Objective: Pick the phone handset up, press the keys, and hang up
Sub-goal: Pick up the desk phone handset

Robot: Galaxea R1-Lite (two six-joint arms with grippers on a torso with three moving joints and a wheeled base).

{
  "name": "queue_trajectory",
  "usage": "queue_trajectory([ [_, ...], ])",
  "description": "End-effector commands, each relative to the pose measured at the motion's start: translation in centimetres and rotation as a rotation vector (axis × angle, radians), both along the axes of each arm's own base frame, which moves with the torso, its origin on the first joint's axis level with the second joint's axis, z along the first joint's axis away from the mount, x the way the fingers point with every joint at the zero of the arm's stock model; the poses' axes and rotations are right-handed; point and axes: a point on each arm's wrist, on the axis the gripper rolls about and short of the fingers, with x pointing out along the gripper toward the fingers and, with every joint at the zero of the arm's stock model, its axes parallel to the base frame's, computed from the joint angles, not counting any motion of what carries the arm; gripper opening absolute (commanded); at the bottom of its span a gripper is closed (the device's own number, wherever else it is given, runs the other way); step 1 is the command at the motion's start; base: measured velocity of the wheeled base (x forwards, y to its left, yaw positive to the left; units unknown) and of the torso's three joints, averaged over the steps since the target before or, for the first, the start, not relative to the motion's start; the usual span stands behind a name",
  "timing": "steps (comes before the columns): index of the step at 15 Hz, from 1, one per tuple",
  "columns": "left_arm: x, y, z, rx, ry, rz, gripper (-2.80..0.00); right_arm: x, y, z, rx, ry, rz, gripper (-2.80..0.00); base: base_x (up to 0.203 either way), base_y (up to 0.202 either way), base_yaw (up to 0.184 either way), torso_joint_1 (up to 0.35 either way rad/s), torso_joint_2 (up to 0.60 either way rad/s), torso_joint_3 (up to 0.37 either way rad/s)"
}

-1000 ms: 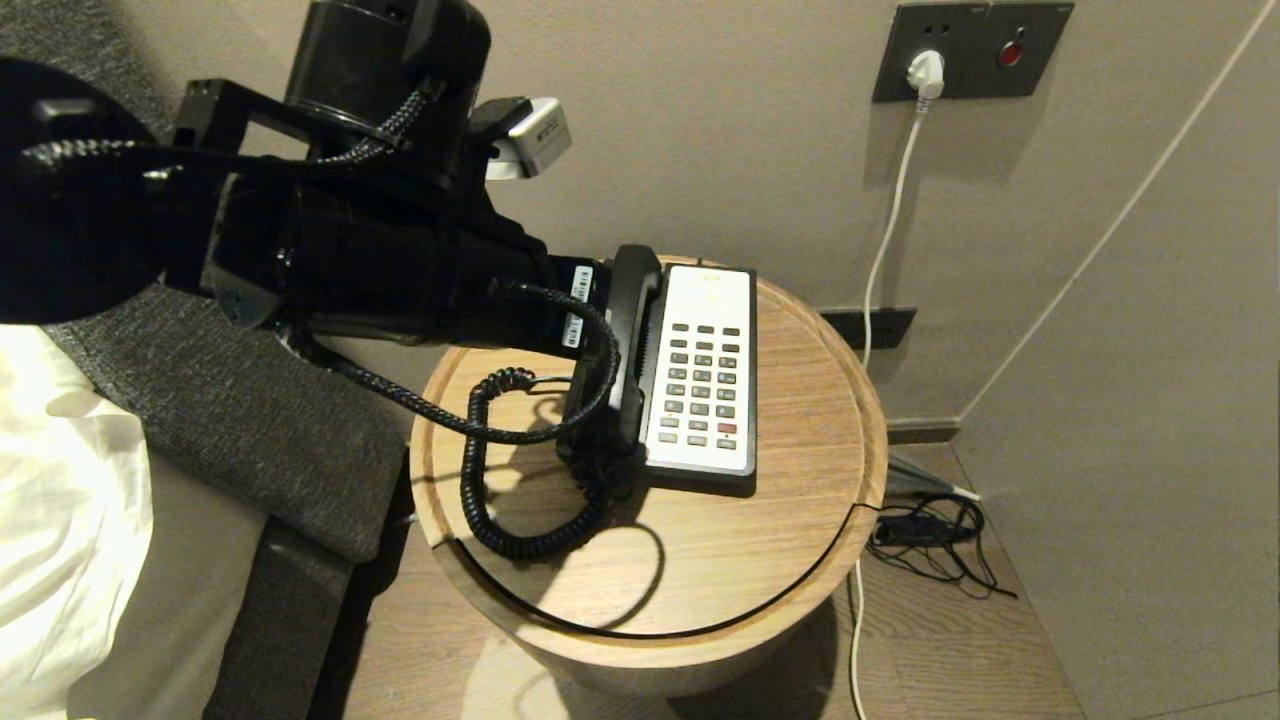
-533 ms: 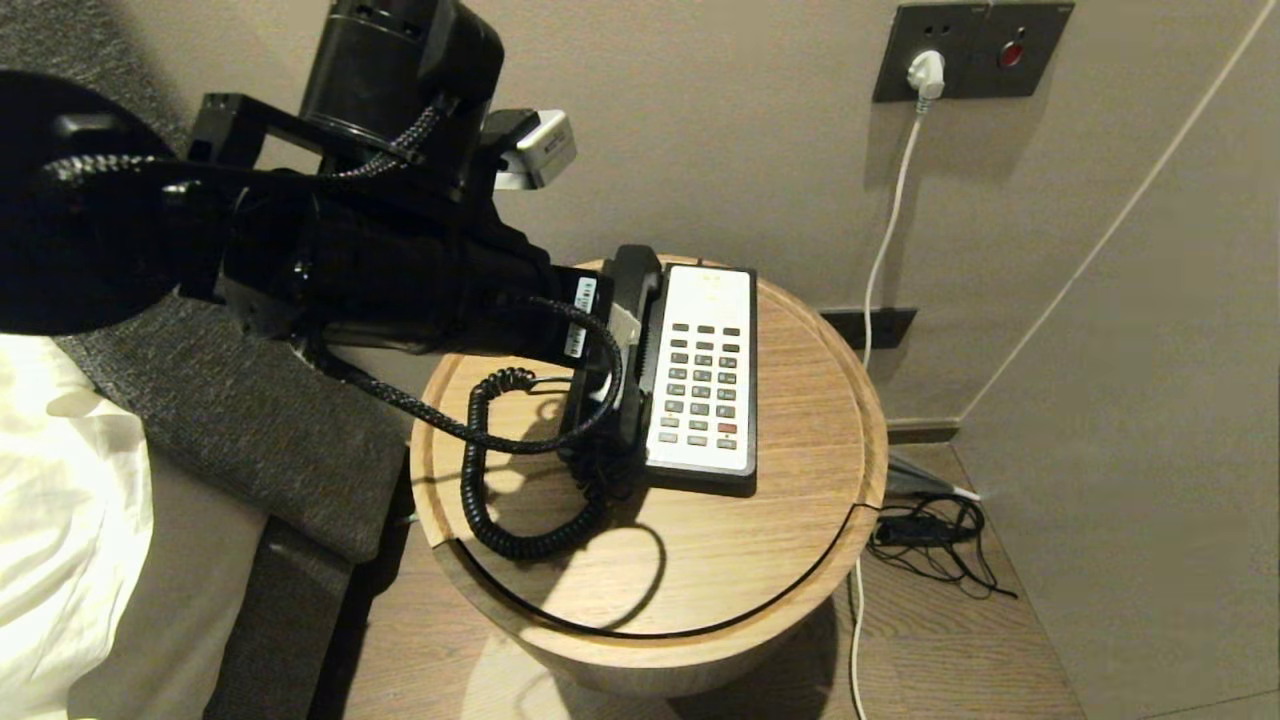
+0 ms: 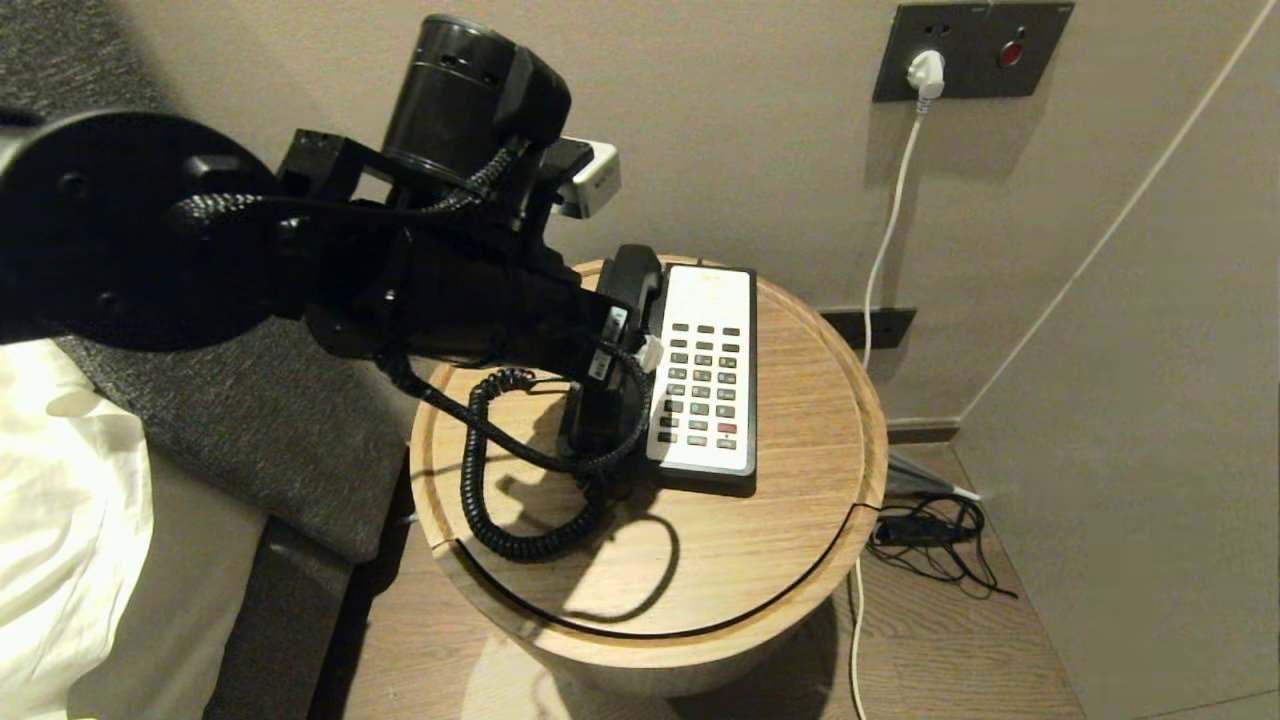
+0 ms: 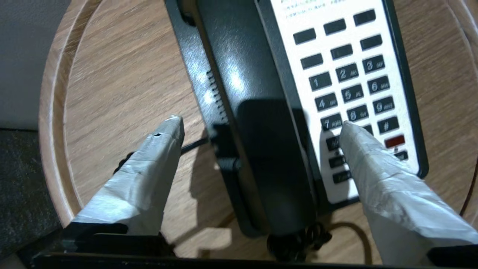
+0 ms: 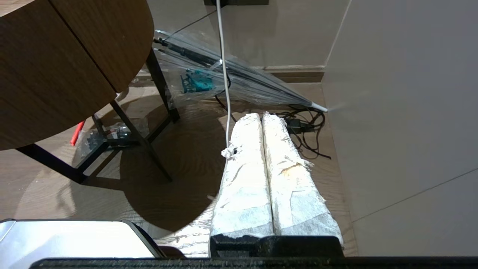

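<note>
Looking down on a round wooden table (image 3: pixel 790 530) by a beige wall, with a bed edge at nine o'clock and a wall plate (image 3: pixel 970 50) up at one o'clock. Sitting on the table near its far rim: the base (image 3: pixel 712 290), with the handset (image 3: pixel 628 280) lying along its cradle at nine o'clock of the keys (image 3: pixel 705 385). Trailing from the handset's near end toward seven o'clock: the cord (image 3: pixel 478 500), looping over the wood.

Reaching in from nine o'clock above the handset: the left gripper (image 4: pixel 260 125). Now spreading wide, after being nearly closed at the handset a second ago. Straddling the handset (image 4: pixel 257 130), with one taped finger (image 4: pixel 149 168) over bare wood at its nine o'clock side and the other over the lower keys (image 4: pixel 347 89) at its three o'clock side. Pinching nothing, and apparently not touching the handset. Also shifting a little toward the near end of the phone and tilting, while handset, base and cord are staying where they were.

Reading this as a hand no longer gripping: either letting go after hanging up, or opening for the pick-up; not telling which from here. Either way, needing the handset seated flat in the cradle, which seems so.

Hanging low beside the table, over the floor and some loose cables: the right gripper (image 5: pixel 261 117), idle, with jaws pressed together.
</note>
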Motion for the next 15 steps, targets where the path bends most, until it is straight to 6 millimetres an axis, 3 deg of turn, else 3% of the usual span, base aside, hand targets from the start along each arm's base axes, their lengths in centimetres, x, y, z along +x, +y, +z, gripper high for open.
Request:
queue_trajectory([
  [1,0.76,-0.76,-0.60,0.007,0.011,0.005,0.00,0.00,0.00,0.00,-0.001,0.000,0.000,-2.80,0.000,0.000,0.000,0.000,0.00,0.000],
  [5,1.70,-1.58,-0.79,-0.008,0.017,0.041,0.00,0.00,0.00,0.00,-0.001,0.000,0.000,-2.80,0.000,0.000,0.000,0.000,0.00,0.000],
  [15,1.32,-1.05,-0.43,0.009,0.068,0.099,0.00,0.00,0.00,0.00,-0.001,0.000,0.000,-2.80,0.000,0.000,0.000,0.000,0.00,0.000],
])
